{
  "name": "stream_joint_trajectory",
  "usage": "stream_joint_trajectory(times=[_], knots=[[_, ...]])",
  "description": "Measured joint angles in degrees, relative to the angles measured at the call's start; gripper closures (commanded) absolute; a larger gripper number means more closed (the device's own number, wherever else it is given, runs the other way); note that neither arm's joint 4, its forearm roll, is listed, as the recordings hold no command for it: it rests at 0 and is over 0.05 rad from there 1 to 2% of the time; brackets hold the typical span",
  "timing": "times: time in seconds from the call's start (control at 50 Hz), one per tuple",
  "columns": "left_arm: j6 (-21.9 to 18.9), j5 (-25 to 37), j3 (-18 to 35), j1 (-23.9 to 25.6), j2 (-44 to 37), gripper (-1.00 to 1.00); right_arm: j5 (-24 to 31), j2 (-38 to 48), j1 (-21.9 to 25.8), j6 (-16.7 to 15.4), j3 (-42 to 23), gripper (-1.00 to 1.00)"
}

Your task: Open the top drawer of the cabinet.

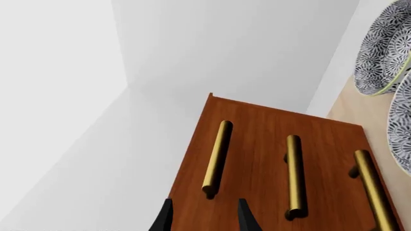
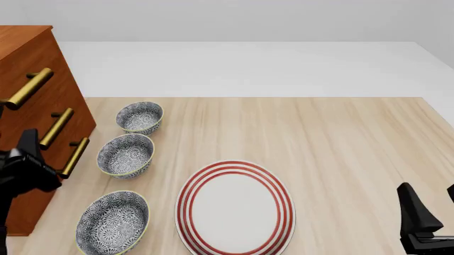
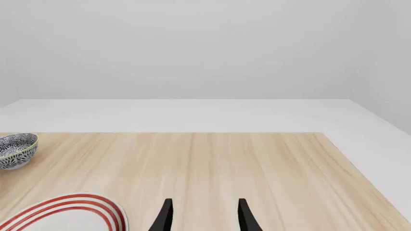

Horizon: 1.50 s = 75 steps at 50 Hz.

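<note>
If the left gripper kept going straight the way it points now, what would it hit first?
Probably the top drawer's brass handle on the cabinet: the open left gripper lines up with its near end, though depth is unclear.

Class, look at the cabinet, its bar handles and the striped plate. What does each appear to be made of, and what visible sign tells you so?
The cabinet: reddish-brown wood, seemingly varnished, given its grain streaks and soft sheen. The top drawer's bar handle: apparently brass or brass-coloured metal, golden with bright highlights along the rod. The plate: probably glazed ceramic, smooth white with red rings, though a render leaves that open.
</note>
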<state>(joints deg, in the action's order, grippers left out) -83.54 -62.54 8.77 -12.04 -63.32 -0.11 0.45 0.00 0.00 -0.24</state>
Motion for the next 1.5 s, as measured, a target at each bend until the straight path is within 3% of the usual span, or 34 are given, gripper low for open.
stream_joint_trajectory(times=[0.84, 1.5], knots=[[-1.7, -3.8, 3.91, -2.08, -8.81, -1.0, 0.0, 0.0, 0.0, 0.0, 0.0, -1.0], [-2.37, -2.63, 7.41, -4.41, -11.52, -1.0, 0.0, 0.0, 0.0, 0.0, 0.0, -1.0]])
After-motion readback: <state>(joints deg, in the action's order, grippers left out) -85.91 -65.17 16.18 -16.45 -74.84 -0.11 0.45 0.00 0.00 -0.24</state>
